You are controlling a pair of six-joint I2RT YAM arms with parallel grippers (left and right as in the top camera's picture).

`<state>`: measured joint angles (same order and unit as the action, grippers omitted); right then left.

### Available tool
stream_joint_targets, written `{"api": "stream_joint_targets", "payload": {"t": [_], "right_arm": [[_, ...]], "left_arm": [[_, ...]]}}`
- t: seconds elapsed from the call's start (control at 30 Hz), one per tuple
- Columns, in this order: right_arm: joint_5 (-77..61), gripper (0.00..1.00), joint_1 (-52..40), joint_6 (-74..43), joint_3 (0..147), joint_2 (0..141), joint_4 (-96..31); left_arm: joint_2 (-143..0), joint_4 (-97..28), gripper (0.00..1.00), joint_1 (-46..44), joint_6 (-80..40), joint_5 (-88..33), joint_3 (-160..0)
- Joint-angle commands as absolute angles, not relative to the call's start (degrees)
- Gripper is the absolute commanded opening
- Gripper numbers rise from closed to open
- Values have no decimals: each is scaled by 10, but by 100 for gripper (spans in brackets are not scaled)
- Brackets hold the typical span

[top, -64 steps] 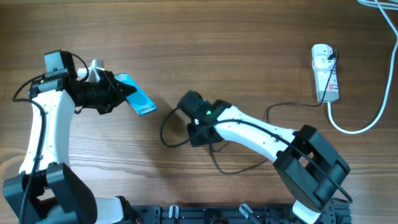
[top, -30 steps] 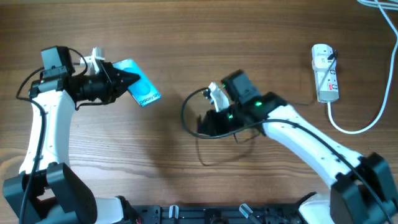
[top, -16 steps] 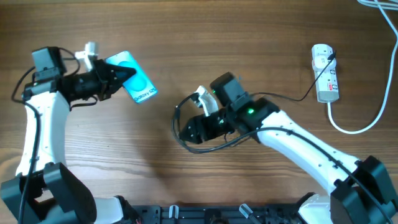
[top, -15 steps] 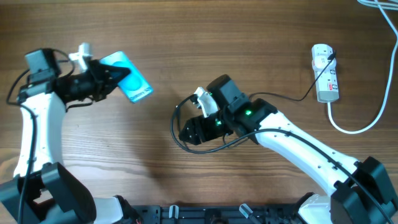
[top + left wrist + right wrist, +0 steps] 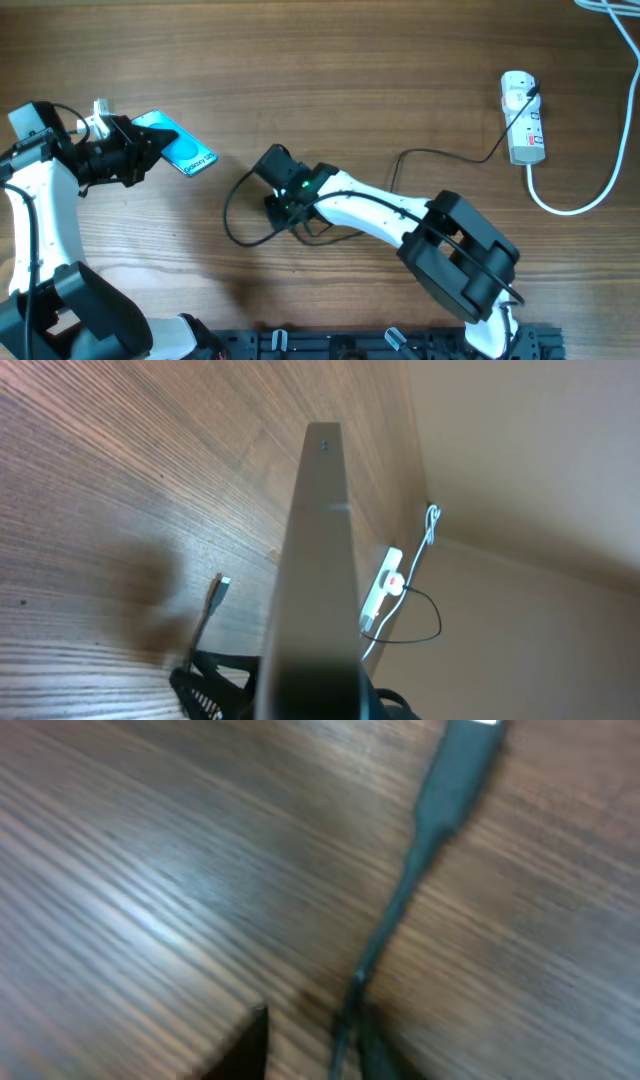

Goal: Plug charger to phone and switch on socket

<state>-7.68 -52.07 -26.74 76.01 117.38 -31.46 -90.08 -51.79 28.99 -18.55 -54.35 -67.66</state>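
My left gripper (image 5: pixel 148 150) is shut on the phone (image 5: pixel 186 155) and holds it tilted above the table's far left; the cyan screen faces up. In the left wrist view the phone (image 5: pixel 322 540) shows edge-on. My right gripper (image 5: pixel 280 205) is low at mid-table, right of the phone, closing on the charger (image 5: pixel 227 210), whose thin black cable loops to its right. In the right wrist view the cable runs from between my fingertips (image 5: pixel 315 1045) to the connector tip (image 5: pixel 458 770) ahead. The tip (image 5: pixel 217 590) also shows in the left wrist view. The socket (image 5: pixel 522 115) lies at the far right.
The socket's thick white cord (image 5: pixel 590 195) curves along the right edge. The charger's cable trails from my right arm across the table to the socket. The socket (image 5: pixel 383 588) and its cord also show far off in the left wrist view.
My left arm has drawn the phone further left. My right gripper has moved left and stretched out toward the phone, dragging its own cable loop along.
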Motion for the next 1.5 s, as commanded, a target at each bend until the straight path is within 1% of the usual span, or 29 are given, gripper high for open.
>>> {"api": "stream_joint_targets", "payload": {"t": [0.0,0.1,0.17,0.2,0.27,0.3,0.47,0.53,0.67,0.7,0.73,0.8,0.83,0.87,0.9,0.97,1.07,1.17,1.27,1.37,1.47], "right_arm": [[-56,4,-521,-272,737,1216,-430],[-52,5,-521,-240,736,1216,-611],[-46,7,-521,-223,734,1216,-667],[-43,15,-521,-222,734,1216,-671],[-43,34,-520,-224,734,1216,-634],[-43,38,-517,-225,735,1216,-620],[-56,42,-462,-240,737,1202,-567],[-56,46,-447,-240,737,1167,-561],[-35,51,-446,-244,736,1002,-560],[-32,89,-446,-244,736,951,-559],[-32,100,-446,-244,736,926,-553],[-60,100,-446,-223,735,912,-547],[-60,92,-446,-229,732,915,-549],[-60,75,-447,-242,723,917,-547],[-60,61,-448,-260,711,921,-541],[-60,41,-448,-275,678,933,-516],[-61,40,-448,-287,635,943,-485],[-92,43,-448,-288,604,943,-452],[-97,44,-448,-305,543,943,-379],[-93,41,-448,-317,500,943,-316],[-69,35,-448,-319,494,955,-302]], "left_arm": [[-889,-517,6,290,-184,-554,-681],[-889,-517,7,290,-184,-554,-681],[-889,-517,8,290,-184,-554,-681],[-889,-517,8,290,-184,-554,-681],[-889,-519,8,290,-184,-554,-681],[-889,-520,8,290,-184,-554,-681],[-889,-520,9,290,-184,-552,-681],[-889,-520,9,290,-184,-531,-681],[-889,-520,9,290,-184,-528,-681],[-889,-520,9,290,-184,-529,-681],[-889,-520,9,290,-184,-529,-681],[-889,-520,5,290,-184,-529,-681],[-889,-520,4,290,-184,-529,-681],[-889,-520,4,290,-184,-529,-681],[-889,-520,4,290,-184,-532,-681],[-889,-517,4,290,-166,-561,-681],[-889,-510,4,290,-121,-634,-681],[-889,-508,4,290,-122,-637,-681],[-889,-509,4,290,-122,-637,-681],[-889,-509,4,290,-122,-637,-681],[-889,-509,4,290,-122,-637,-681]]}}
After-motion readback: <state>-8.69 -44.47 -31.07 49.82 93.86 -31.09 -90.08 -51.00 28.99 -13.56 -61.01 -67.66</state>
